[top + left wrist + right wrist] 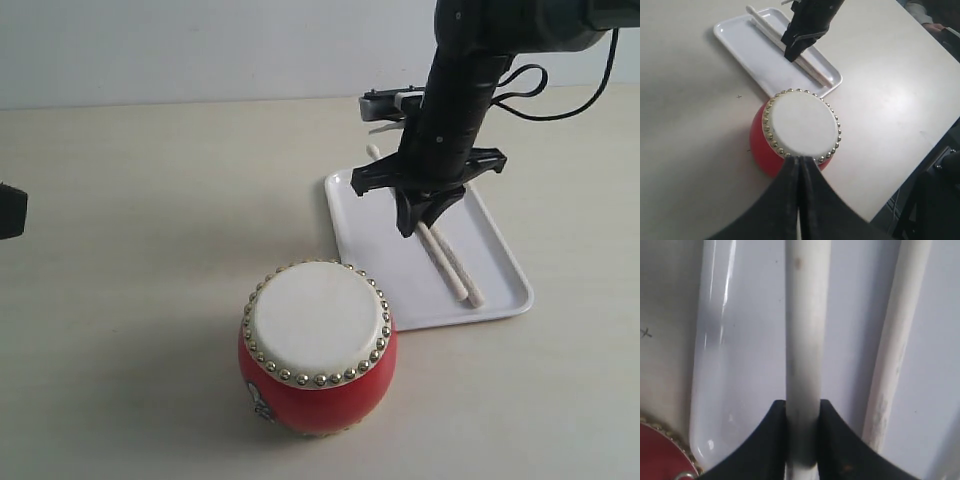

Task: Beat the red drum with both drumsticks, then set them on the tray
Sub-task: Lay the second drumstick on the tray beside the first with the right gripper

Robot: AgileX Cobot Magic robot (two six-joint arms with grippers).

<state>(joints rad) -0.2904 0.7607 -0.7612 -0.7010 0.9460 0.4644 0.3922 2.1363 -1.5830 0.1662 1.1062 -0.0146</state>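
Observation:
The red drum (318, 345) stands upright on the table, cream skin up, just in front of the white tray (390, 270). Two pale drumsticks (445, 262) lie side by side along the tray. My right gripper (412, 225) reaches down onto the tray. In the right wrist view it (802, 405) is shut on one drumstick (802, 315), with the other drumstick (895, 340) lying free beside it. My left gripper (799, 159) is shut and empty, held high to the left of the drum; the exterior view shows only a dark bit of that arm (10, 210).
The pale tabletop (150, 200) stretches left of the drum and tray. A black cable (540, 95) trails behind the right arm. In the left wrist view the table edge (920, 165) lies close beyond the drum.

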